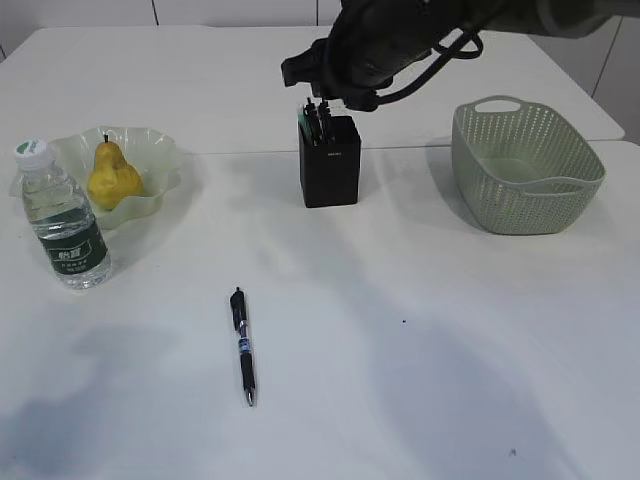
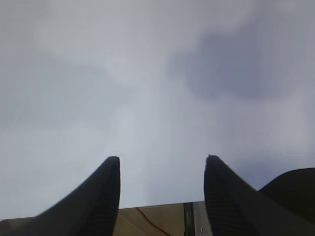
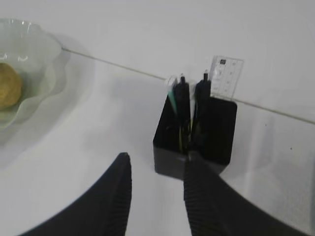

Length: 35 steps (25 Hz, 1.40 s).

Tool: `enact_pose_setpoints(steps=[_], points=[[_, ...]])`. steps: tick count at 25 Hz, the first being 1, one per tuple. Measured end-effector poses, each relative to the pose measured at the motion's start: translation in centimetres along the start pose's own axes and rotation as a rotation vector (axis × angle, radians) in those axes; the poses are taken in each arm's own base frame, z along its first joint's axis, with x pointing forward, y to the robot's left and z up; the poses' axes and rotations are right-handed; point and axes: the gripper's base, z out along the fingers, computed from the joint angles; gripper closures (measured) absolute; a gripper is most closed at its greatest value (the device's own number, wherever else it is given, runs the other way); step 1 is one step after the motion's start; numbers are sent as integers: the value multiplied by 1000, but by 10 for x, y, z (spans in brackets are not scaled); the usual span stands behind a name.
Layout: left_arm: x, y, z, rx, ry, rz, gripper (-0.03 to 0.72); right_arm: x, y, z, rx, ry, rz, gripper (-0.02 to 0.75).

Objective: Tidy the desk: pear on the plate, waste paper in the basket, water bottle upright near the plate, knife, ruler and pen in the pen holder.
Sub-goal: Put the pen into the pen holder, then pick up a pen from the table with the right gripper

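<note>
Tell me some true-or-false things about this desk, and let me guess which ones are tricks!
1. The pear sits on the plate. True.
2. The water bottle is lying on its side. False: it stands upright beside the plate.
3. A pen lies on the table. True.
4. The pen holder is empty. False: the ruler and some pens stick out of it.
5. The right gripper is squeezing the pear. False: it hangs empty by the pen holder, jaws apart.

Both end effectors (image 2: 160, 194) (image 3: 155, 189) gape open, holding nothing.
</note>
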Motion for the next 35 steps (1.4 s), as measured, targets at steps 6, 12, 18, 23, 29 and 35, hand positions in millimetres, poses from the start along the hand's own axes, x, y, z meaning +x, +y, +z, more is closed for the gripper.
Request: enact_pose_setpoints(steps=[6,12,18,23,29,35], points=[[0,0,0,2,-5,-1,304,7,23,-24,-36,163,21,437],[0,-2,0,17,-5,-10,305,13,33,-42,-97,342,100,437],[0,-4,0,40,0,-25,304,28,45,-52,-250,537,28,437],[1,-4,0,41,9,-26,304,35,58,-59,-423,634,24,437],[3,-4,0,38,31,-26,304,48,71,-42,-429,722,169,437],[4,-3,0,38,42,-26,304,71,100,-21,-373,804,209,438]])
